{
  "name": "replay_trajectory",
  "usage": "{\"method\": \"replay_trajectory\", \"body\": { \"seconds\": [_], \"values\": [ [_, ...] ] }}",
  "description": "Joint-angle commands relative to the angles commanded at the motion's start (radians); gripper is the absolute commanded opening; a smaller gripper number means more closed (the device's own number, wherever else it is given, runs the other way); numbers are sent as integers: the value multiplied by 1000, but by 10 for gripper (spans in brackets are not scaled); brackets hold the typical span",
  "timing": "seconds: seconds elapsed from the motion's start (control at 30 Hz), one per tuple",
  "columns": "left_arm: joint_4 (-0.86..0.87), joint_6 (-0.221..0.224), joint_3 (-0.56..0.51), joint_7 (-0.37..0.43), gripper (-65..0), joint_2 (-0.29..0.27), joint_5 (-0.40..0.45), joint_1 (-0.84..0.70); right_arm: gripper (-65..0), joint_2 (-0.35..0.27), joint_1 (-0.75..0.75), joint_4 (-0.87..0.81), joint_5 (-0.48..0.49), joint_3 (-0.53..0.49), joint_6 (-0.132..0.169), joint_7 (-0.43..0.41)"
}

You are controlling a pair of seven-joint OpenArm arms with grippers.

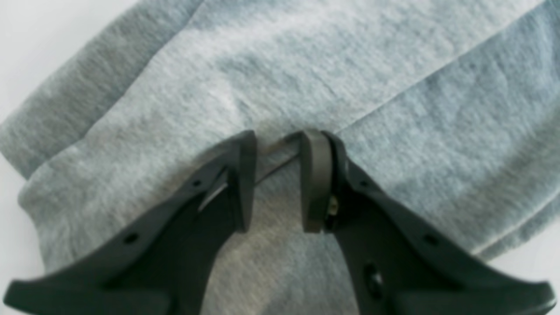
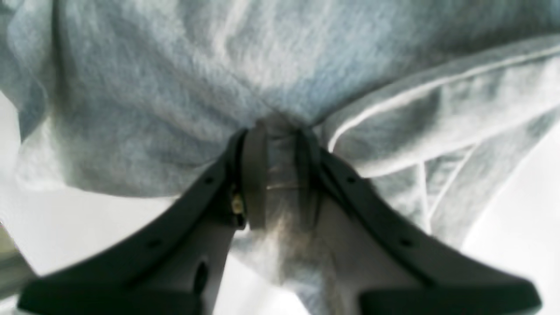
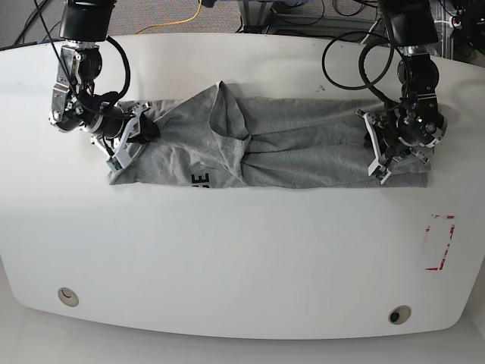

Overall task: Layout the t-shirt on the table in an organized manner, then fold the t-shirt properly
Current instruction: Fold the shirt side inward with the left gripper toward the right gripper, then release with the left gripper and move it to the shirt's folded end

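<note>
The shirt (image 3: 303,152) is lying creased across the table (image 3: 227,258). At its left end, the right gripper's 2 fingers (image 2: 253,175) are standing slightly apart over cloth; at its right end, the left gripper's 2 fingers (image 1: 247,175) are also standing slightly apart, cloth showing between.

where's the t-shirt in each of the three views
Left wrist: fills most of the picture, behind the fingers.
Right wrist: across the top and middle, trailing down to the bottom edge.
Base: the t-shirt spans the upper half, under both arms.
Shared landmark: the white table.
</note>
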State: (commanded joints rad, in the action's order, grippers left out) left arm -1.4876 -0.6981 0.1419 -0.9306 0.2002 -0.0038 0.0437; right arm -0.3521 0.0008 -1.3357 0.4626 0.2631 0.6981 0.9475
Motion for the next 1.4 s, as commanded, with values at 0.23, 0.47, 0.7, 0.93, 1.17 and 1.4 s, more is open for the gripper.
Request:
{"method": "replay_trajectory", "body": {
  "seconds": [0.23, 0.47, 0.7, 0.93, 1.17, 1.4],
  "values": [
    [40, 0, -110, 0, -492, -8, -3, 48, -539, -32, 60, 183, -63, 2, 0, -118],
    [-5, 0, -135, -23, -492, -37, -5, 52, -539, -74, 98, 235, -60, 0, 0, -143],
    [-155, 0, -97, -100, -400, -37, -5, 46, -539, -92, 101, 209, -58, 0, 0, -140],
    [-278, 0, 41, -120, -239, -41, -6, 29, -539, -91, 94, 166, -58, 0, 0, -118],
    [-261, 0, 229, -146, -237, -41, -8, 35, -541, -66, 94, 163, -58, 2, 0, -106],
    [-124, 0, 427, -147, -236, -23, -123, 68, -541, -63, 94, 164, -58, -2, 0, -106]
  ]
}}
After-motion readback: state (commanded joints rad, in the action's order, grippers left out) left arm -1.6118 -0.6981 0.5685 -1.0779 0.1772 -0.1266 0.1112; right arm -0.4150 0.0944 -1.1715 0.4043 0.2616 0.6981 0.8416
